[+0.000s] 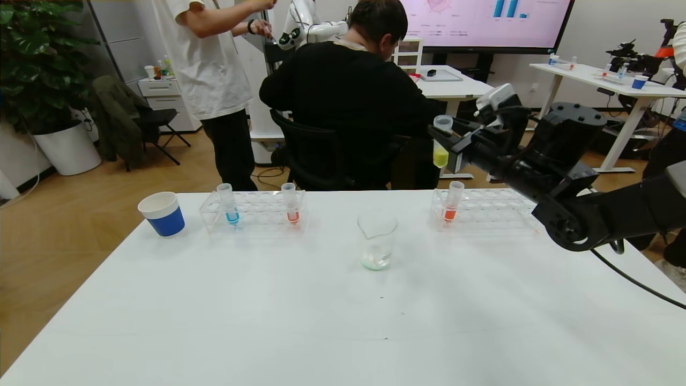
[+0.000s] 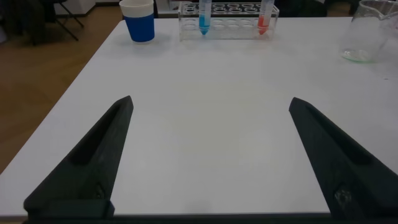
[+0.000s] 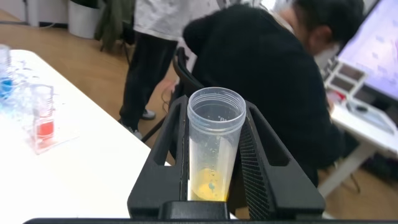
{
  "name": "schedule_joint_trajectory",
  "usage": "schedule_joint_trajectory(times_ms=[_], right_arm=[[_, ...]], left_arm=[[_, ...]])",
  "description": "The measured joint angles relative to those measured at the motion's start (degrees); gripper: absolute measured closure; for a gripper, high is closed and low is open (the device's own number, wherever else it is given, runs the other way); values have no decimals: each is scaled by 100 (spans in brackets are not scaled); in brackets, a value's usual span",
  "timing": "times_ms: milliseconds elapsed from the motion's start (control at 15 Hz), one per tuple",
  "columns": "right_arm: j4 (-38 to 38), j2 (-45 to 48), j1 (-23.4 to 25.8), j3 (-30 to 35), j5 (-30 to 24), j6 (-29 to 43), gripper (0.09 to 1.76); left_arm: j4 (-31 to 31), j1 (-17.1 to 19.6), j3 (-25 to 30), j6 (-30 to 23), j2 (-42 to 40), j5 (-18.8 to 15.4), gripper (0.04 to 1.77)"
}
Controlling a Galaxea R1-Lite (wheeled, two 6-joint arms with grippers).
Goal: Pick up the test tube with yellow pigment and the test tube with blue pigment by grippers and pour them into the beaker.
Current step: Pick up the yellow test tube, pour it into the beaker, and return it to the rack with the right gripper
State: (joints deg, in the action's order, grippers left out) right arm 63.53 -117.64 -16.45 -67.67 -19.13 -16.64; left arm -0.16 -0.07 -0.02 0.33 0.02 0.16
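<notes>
The right end effector point(image 1: 449, 140) was clamped on the yellow tube point(image 1: 441, 143), high above the right rack point(image 1: 485, 210) and far from the beaker point(image 1: 377, 239). Tipping early would spill. The left end effector point(image 2: 208, 158) was wide apart.

In the head view the left claw is out of frame entirely. The right claw point(image 1: 449, 143) covers the middle of the yellow test tube point(image 1: 440, 155), leaving only its rim and liquid end showing. In the right wrist view the tube's bottom point(image 3: 210, 186) sinks behind the claw body. In the left wrist view the beaker point(image 2: 371, 34) is cut by the picture's edge, and the left claw's point(image 2: 211, 109) finger bases run off the frame.
</notes>
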Motion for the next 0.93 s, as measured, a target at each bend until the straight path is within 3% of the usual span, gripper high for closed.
schedule_joint_trajectory(times_ms=[133, 333, 600, 933], right_arm=[[767, -107, -177, 395, -540, -568, 134], [1300, -304, -549, 852, -818, -1143, 134], [1387, -555, -653, 973, -1430, -2347, 134], [1370, -700, -635, 930, -1854, -2961, 134]], left_arm=[[0, 0, 0, 0, 0, 0, 6], [0, 0, 0, 2, 0, 0, 6], [0, 0, -2, 5, 0, -2, 6], [0, 2, 0, 2, 0, 0, 6]])
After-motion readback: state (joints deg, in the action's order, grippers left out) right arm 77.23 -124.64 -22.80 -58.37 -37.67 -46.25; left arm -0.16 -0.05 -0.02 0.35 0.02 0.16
